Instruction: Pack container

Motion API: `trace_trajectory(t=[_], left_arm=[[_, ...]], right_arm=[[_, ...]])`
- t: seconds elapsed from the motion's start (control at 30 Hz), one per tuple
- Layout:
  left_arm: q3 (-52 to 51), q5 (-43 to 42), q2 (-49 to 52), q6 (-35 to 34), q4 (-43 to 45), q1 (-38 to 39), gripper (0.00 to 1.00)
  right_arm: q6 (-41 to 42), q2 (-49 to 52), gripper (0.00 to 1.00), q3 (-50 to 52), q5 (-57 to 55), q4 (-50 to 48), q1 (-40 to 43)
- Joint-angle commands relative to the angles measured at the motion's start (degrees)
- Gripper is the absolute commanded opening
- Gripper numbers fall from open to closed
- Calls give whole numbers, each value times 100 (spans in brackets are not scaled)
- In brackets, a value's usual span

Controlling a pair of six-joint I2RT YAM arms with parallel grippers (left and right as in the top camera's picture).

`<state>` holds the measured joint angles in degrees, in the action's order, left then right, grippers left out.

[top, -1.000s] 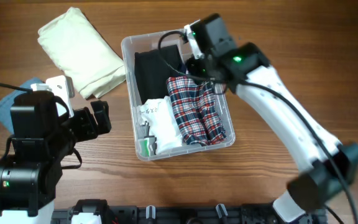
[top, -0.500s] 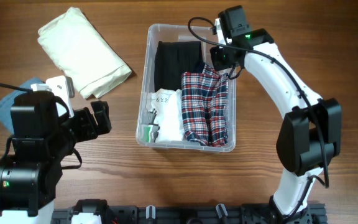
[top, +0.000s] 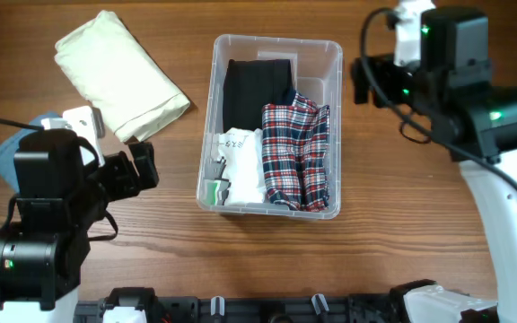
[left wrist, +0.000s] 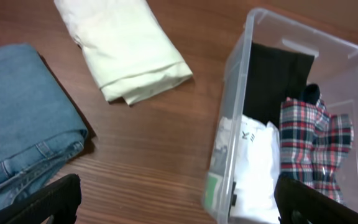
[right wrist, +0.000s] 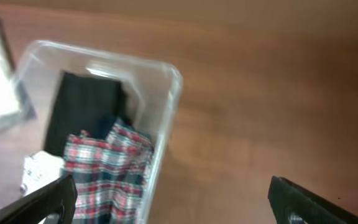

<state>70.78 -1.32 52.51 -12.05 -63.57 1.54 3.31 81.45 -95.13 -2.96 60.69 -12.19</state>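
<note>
The clear container (top: 276, 39) stands mid-table, holding a black garment (top: 254, 90), a red plaid garment (top: 296, 152) and a white folded garment (top: 240, 170). My right gripper (top: 363, 81) hangs open and empty just right of the container's far right corner. In the right wrist view the gripper (right wrist: 173, 199) spans bare wood beside the container's rim (right wrist: 166, 71). My left gripper (top: 149, 169) is open and empty left of the container, over the table. The left wrist view shows the gripper (left wrist: 179, 205) near the container's wall (left wrist: 232, 68).
A folded cream garment (top: 119, 72) lies at the back left. Folded blue jeans (left wrist: 23, 118) lie at the left edge, partly under my left arm in the overhead view. Bare wood stretches to the right of the container.
My right gripper has opened, let go of the container's rim and pulled back to the right of the container. The container was straightened from a tilted position. The left arm has not moved.
</note>
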Motion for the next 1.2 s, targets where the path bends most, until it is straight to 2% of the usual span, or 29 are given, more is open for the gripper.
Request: trace_trajectory(t=[0.0, 0.17, 0.23, 0.27, 0.37, 0.43, 0.5, 0.63, 0.77, 0.93, 1.0, 1.17], left_arm=[[81, 118, 564, -310, 138, -378, 100], [81, 118, 2044, -354, 546, -1191, 100], [81, -122, 2450, -953, 638, -2295, 100], [81, -413, 2527, -1005, 627, -2732, 100], [68, -1069, 2767, -1467, 575, -4798, 100], [55, -1305, 2938, -1541, 675, -5744, 100], [52, -1578, 3333, -1270, 898, -6325, 100], [52, -1641, 4236, -925, 1115, -6402, 100], [52, -2514, 5257, 22, 1486, -6402, 100], [50, -3003, 5917, 697, 1836, -6360, 100], [50, -3259, 6089, 870, 1902, -6279, 100], [48, -3252, 6424, 868, 1923, -5724, 100]], right_arm=[[328, 225, 99, 299, 232, 190, 254], [291, 374, 99, 789, 269, 168, 251], [273, 374, 100, 846, 262, 138, 251], [271, 374, 99, 846, 262, 142, 251], [271, 374, 100, 848, 264, 140, 251], [273, 374, 100, 846, 267, 133, 251], [273, 374, 100, 848, 291, 87, 251], [273, 374, 100, 848, 289, 111, 251], [269, 374, 100, 848, 289, 131, 251], [267, 374, 100, 848, 286, 125, 251], [267, 374, 100, 848, 286, 105, 251], [269, 374, 99, 848, 286, 90, 251]])
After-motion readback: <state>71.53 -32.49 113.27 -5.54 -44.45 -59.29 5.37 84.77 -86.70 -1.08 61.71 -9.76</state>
